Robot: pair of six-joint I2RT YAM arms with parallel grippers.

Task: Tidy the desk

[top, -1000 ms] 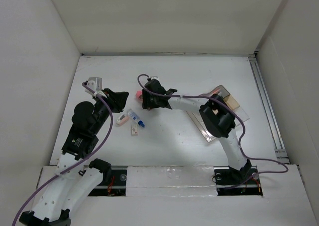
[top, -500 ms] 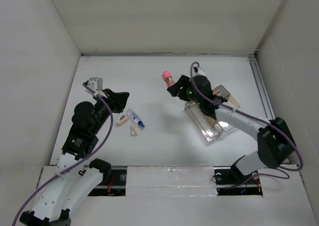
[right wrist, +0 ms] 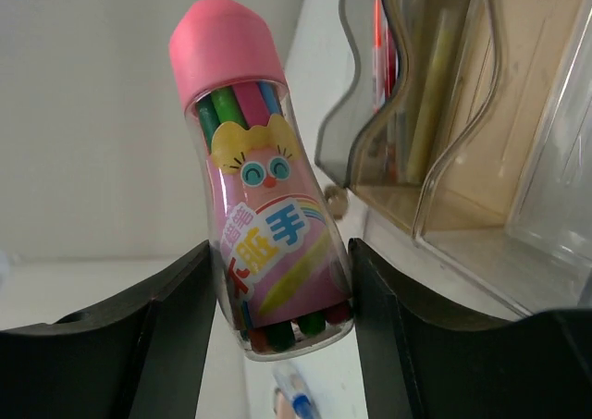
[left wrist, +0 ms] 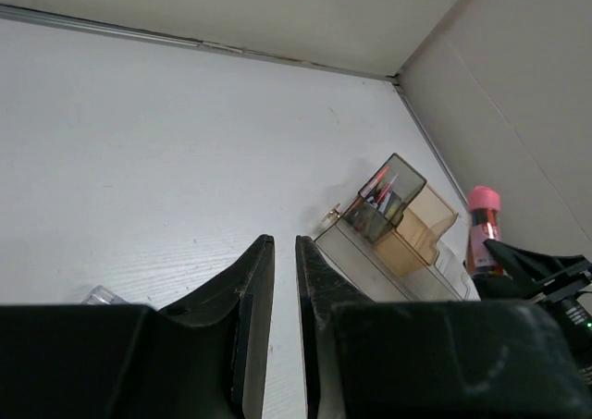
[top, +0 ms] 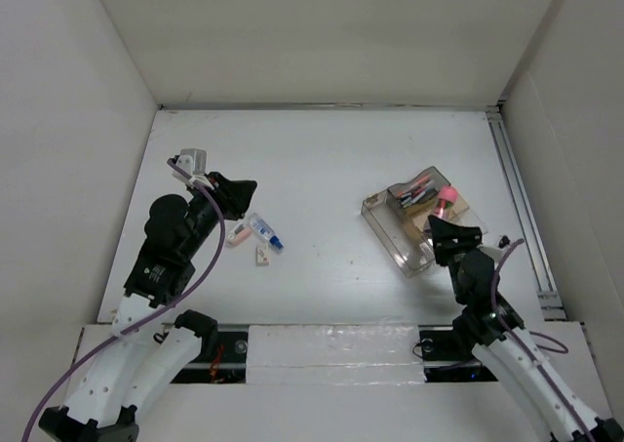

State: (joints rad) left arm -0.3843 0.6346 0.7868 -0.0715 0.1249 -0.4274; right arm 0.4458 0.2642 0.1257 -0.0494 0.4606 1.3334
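Observation:
The white desk (top: 331, 159) holds a clear compartment tray (top: 400, 237) at the right, with pens in its back compartment. My right gripper (top: 446, 220) is shut on a clear pink-capped bottle of coloured markers (top: 448, 198) and holds it upright over the tray's right side. In the right wrist view the bottle (right wrist: 268, 178) sits between the fingers of the gripper (right wrist: 277, 252), with the tray (right wrist: 481, 160) just behind. My left gripper (top: 239, 190) is shut and empty, above the desk's left part. The left wrist view shows its jaws (left wrist: 285, 245) nearly touching, the tray (left wrist: 388, 225) and the bottle (left wrist: 483, 229) far off.
Three small items lie near the left gripper: a blue-capped tube (top: 265, 231), a pink and white piece (top: 237, 235) and a small tan piece (top: 261, 255). A metal rail (top: 517, 198) runs along the right edge. White walls enclose the desk.
My right arm has swung from the desk's left-centre to the right, carrying the marker bottle, and now holds it over the tray. The left arm has barely moved.

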